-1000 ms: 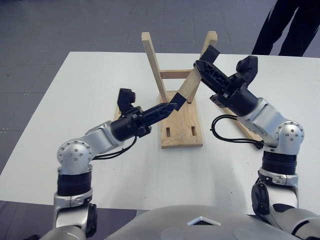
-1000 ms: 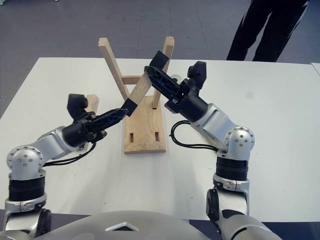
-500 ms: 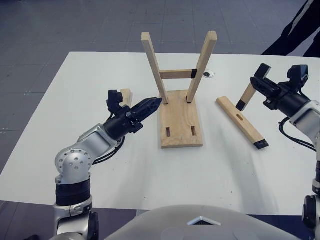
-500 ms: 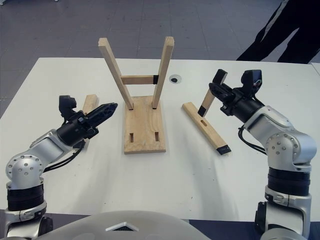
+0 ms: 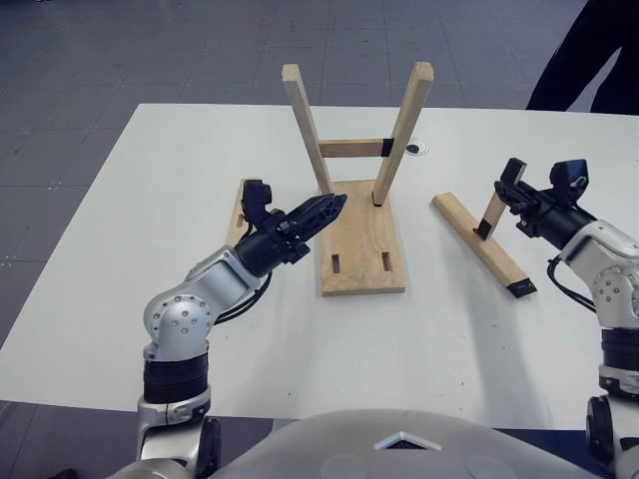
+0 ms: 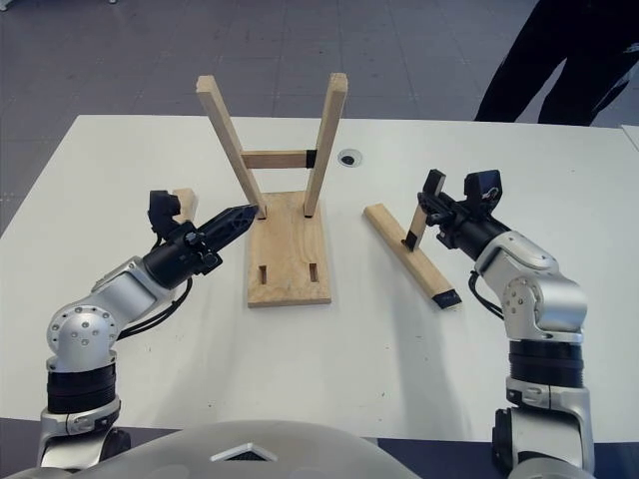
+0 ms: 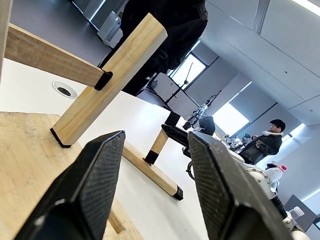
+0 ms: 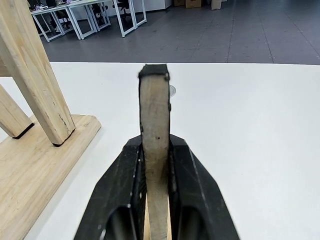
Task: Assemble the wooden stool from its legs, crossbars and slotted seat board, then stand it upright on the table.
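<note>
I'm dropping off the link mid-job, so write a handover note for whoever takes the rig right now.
Left gripper: open, empty, by the far left corner of the seat board.
Right gripper: shut on a black-tipped wooden piece, right of the board.
Done: two legs stand in the flat board's far slots, joined by a crossbar.
Left: near slots empty; a loose leg lies right of the board, another piece left of it. Fit these, then stand the stool upright.
</note>
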